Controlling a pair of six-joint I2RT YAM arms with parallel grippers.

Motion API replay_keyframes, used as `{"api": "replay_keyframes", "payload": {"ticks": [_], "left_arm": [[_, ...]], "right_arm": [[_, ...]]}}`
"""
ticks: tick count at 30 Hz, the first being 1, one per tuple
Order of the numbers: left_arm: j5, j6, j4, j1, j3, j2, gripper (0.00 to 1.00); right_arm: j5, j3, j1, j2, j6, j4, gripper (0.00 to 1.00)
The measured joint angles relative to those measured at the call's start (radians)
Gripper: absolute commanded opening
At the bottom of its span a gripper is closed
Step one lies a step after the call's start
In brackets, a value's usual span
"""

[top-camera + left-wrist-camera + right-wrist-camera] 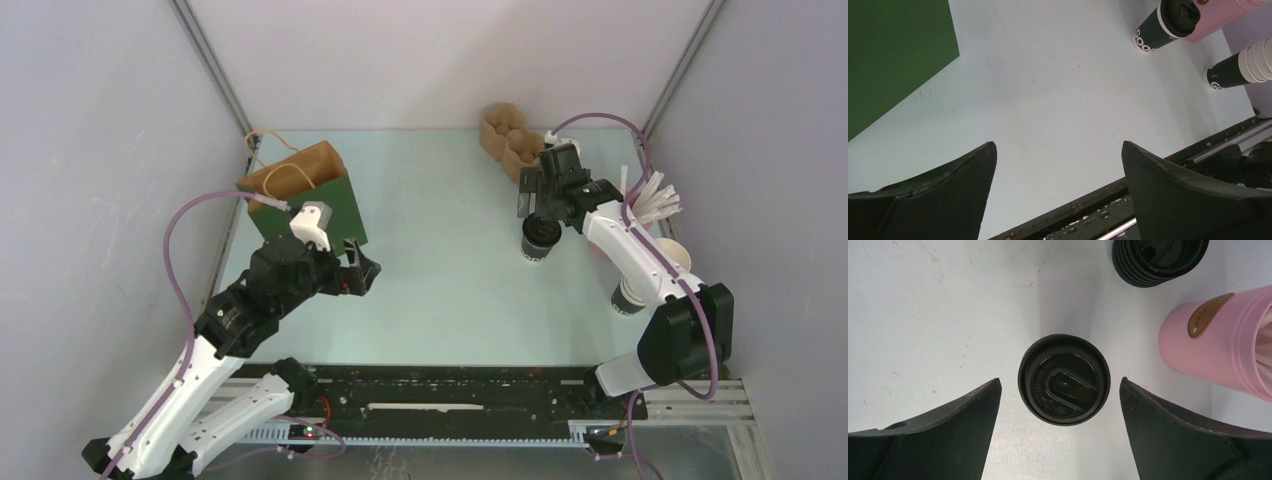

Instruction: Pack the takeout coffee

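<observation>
Starting at the upper left of the overhead view, we see a green paper bag (300,190) standing with its brown mouth and handles up, placed to receive the drink. Just right of it, our left gripper (362,268) hangs with fingers spread and nothing between them, near enough, we judge, to steady the bag. Right of centre, the takeout coffee (540,240) stands upright on the table (440,200), lid on. Our right gripper (1060,385) hovers over it, fingers parted either side of the black lid (1064,379) without touching, lined up for a grasp. Further right are the pink cup of straws (650,208) and a nested stack of paper cups (632,290).
</observation>
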Motion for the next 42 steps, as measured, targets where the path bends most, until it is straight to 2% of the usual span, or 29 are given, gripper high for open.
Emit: {"api": "replay_keyframes", "payload": {"ticks": [7, 10, 14, 21, 26, 31, 37, 42], "left_arm": [[0.006, 0.0, 0.003, 0.0, 0.0, 0.002, 1.0], [0.016, 0.0, 0.003, 0.0, 0.0, 0.01, 1.0], [0.03, -0.002, 0.004, 0.0, 0.0, 0.013, 1.0], [0.034, -0.004, 0.023, 0.0, 0.0, 0.018, 1.0], [0.05, -0.012, 0.04, 0.0, 0.0, 0.039, 1.0], [0.066, -0.021, 0.07, 0.0, 0.0, 0.077, 1.0], [0.088, -0.028, 0.086, 0.0, -0.002, 0.109, 1.0], [0.106, -0.031, 0.093, 0.0, -0.002, 0.111, 1.0]], "right_arm": [[-0.045, 0.05, -0.002, 0.034, -0.05, 0.049, 0.87], [-0.067, 0.167, -0.006, 0.132, -0.077, 0.091, 0.81], [-0.085, 0.362, -0.019, 0.301, -0.113, 0.136, 0.65], [-0.127, 0.634, -0.043, 0.565, -0.154, 0.15, 0.59], [-0.143, 0.753, -0.055, 0.697, -0.175, 0.139, 0.54], [-0.164, 0.774, -0.065, 0.748, -0.183, 0.128, 0.51], [-0.193, 0.774, -0.09, 0.758, -0.187, 0.121, 0.44], [-0.233, 0.789, -0.111, 0.771, -0.186, 0.123, 0.43]]}}
